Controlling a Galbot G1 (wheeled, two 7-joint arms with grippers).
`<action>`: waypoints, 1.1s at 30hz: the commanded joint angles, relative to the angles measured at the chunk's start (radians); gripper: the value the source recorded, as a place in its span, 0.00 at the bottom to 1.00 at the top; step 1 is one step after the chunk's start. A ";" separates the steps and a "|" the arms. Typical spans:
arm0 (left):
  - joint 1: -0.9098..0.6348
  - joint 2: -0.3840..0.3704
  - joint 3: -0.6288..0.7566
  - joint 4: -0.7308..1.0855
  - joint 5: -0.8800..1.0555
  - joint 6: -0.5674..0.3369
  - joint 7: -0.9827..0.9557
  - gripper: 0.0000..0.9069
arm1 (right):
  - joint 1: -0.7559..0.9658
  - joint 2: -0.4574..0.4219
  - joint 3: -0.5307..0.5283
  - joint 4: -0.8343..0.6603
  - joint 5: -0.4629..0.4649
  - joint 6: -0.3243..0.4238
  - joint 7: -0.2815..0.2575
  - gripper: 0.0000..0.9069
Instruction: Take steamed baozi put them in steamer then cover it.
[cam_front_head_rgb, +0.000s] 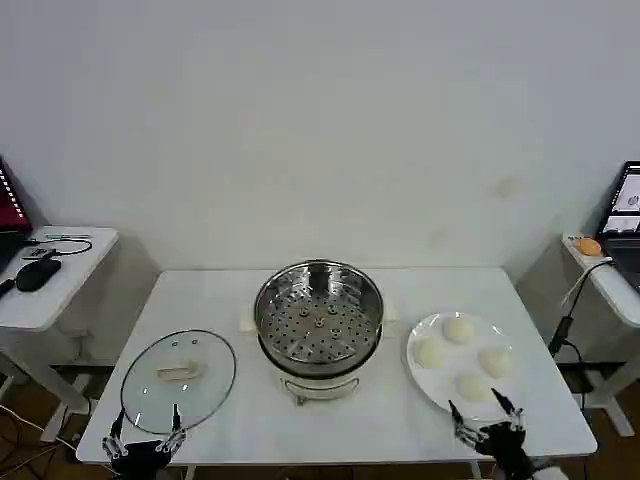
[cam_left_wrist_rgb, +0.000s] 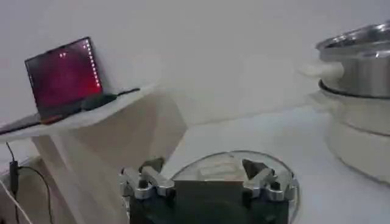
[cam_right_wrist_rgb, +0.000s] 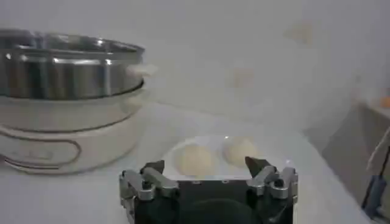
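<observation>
The steamer (cam_front_head_rgb: 318, 320) stands uncovered at the table's centre, a shiny steel pot on a white base with its perforated tray bare. Left of it the glass cover (cam_front_head_rgb: 178, 380) lies flat on the table, cream handle up. Several steamed baozi (cam_front_head_rgb: 458, 328) rest on a white plate (cam_front_head_rgb: 461, 358) to the right. My left gripper (cam_front_head_rgb: 146, 425) is open at the front edge just short of the cover (cam_left_wrist_rgb: 226, 159). My right gripper (cam_front_head_rgb: 480, 410) is open at the plate's near rim, with two baozi (cam_right_wrist_rgb: 195, 159) just beyond its empty fingers. The steamer (cam_right_wrist_rgb: 67, 67) stands off to one side of that gripper.
A small side table (cam_front_head_rgb: 40, 290) on the left holds a laptop (cam_left_wrist_rgb: 64, 76), a dark mouse and cables. On the right, another side table (cam_front_head_rgb: 610, 280) carries a laptop and an orange object, with a cable hanging down. Both grippers sit at the table's front edge.
</observation>
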 joint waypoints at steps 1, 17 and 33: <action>-0.031 -0.006 -0.002 -0.032 0.110 0.101 0.104 1.00 | 0.149 -0.285 0.106 -0.087 -0.131 -0.061 -0.128 1.00; -0.036 -0.043 0.008 -0.056 0.184 0.096 0.114 1.00 | 1.141 -0.656 -0.620 -0.619 -0.628 0.252 -0.625 1.00; -0.058 -0.056 0.000 -0.044 0.211 0.098 0.114 1.00 | 1.641 -0.477 -1.287 -0.914 -0.412 0.256 -0.922 1.00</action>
